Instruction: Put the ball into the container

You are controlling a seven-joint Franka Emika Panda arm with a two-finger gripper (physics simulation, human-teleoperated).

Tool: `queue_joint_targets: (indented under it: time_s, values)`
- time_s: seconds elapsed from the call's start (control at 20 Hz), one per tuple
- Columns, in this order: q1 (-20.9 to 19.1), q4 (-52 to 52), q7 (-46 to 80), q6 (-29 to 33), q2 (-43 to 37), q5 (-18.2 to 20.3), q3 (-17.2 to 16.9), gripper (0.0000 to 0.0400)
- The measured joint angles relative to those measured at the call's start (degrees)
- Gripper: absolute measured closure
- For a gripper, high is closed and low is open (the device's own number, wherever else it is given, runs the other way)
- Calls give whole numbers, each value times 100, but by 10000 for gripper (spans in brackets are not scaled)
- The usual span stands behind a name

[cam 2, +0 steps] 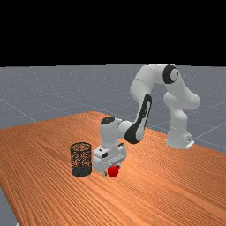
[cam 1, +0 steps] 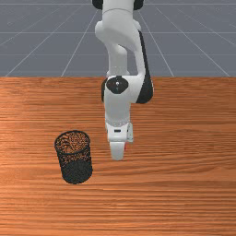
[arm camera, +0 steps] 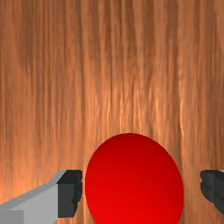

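Red ball [arm camera: 133, 183] between parted fingers [arm camera: 68, 197]

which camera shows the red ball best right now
The wrist view: the red ball is large there, between the end effector's open fingers. The far view shows it smaller, low at the end effector, beside the hand. In the front view, just a red sliver peeks out past the hand.

Orange-brown wood table [cam 1: 184, 184] beneath upright black mesh container [cam 1: 77, 171] and red ball [arm camera: 133, 183]
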Motion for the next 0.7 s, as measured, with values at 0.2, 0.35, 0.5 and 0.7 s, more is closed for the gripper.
queue_joint_targets:
  time_s: [0.2,0.35,0.5,0.7]
  values:
    - [79,11,135,17,18,-18,-31,0]
    - [74,83,94,-15,112,-30,-22,0]
    - [81,108,138,33,160,-16,-30,0]
    - [97,-114,134,-82,-320,-30,-24,121]
